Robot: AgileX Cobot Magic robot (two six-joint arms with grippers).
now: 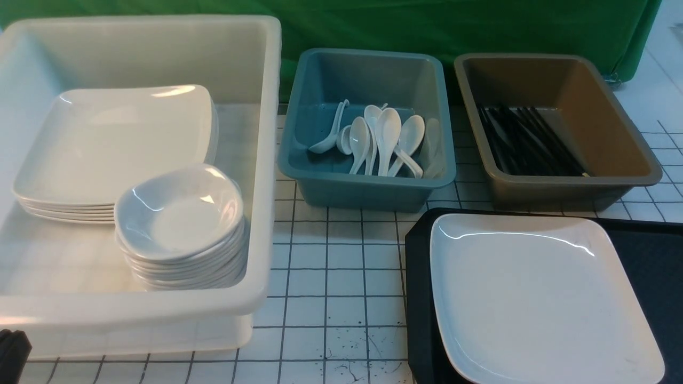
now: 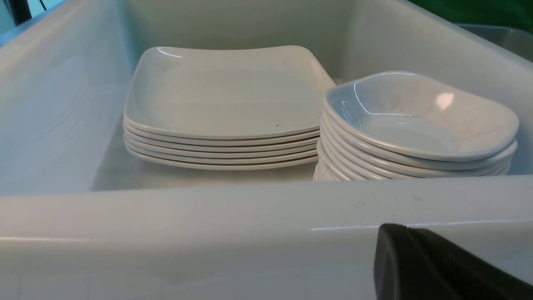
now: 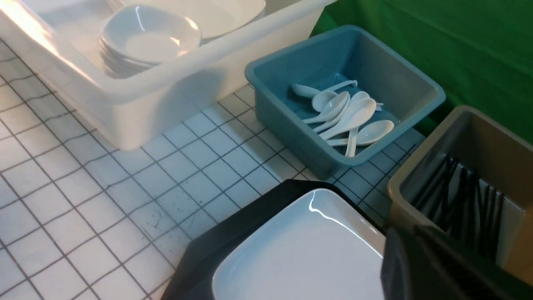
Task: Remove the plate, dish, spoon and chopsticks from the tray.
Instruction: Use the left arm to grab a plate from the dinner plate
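Both pincers are empty. My left pincer [image 2: 406, 233], low by the near wall of the white bin [image 2: 250, 212], has its dark fingers together, closed. My right pincer [image 3: 410, 237] is closed too, blurred in its own wrist view, which looks down towards the tray [image 1: 645, 266].

The plate [image 1: 539, 298], white, square and round-cornered, lies face up on the black tray, towards its left side (a bright curved glint follows its far rim). The tray runs out of the front view on the right.

In the white bin: a stack of square plates [image 1: 117, 144], and against it a stack of small deep dishes [image 1: 179, 213], the top one tilted.

Right of the bin, apart from it, stands the blue tub [image 1: 373, 192], with white soup spoons [image 1: 388, 133] heaped loosely, bowls and handles crossing. Farther right, just beyond the tray, is the brown tub [image 1: 576, 186]. Black chopsticks [image 1: 525, 144] lie bundled along its left side, one yellowish end showing near the front wall. A green cloth [image 1: 373, 21] hangs behind the tubs.
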